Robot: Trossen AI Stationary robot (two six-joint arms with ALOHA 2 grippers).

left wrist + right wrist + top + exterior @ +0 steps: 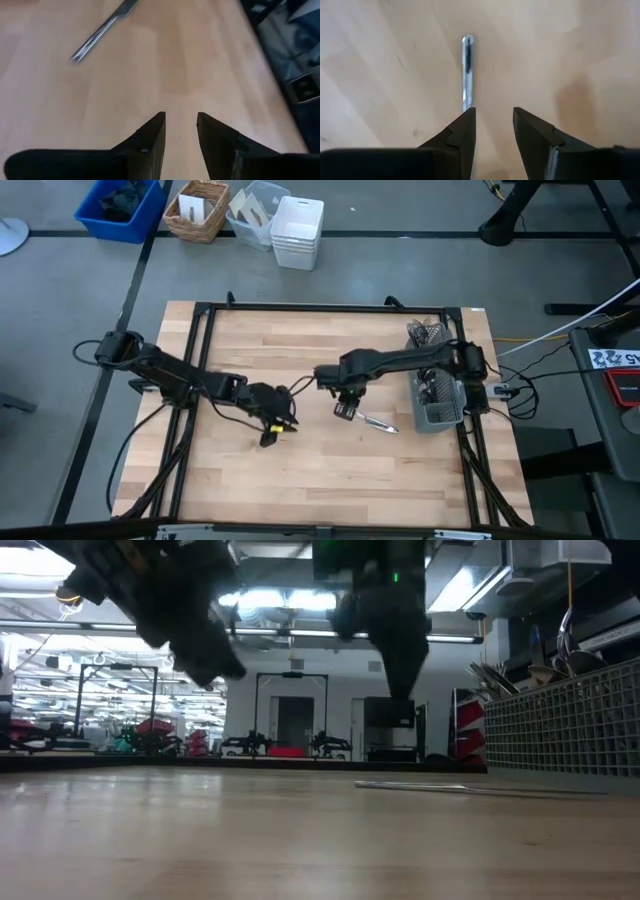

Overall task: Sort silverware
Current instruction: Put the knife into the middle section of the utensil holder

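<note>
Both hands hover parted and empty near the middle of the surface (330, 470).

One piece of silverware (378, 423) lies flat toward the right edge, beside the mesh caddy (437, 402) that holds more; the right hand (343, 411) hangs over its near end, the left hand (270, 434) well apart, with bare wood toward the front edge. The right wrist view shows the piece running under one finger (460, 135); the low view shows clear air below both hands.
</note>
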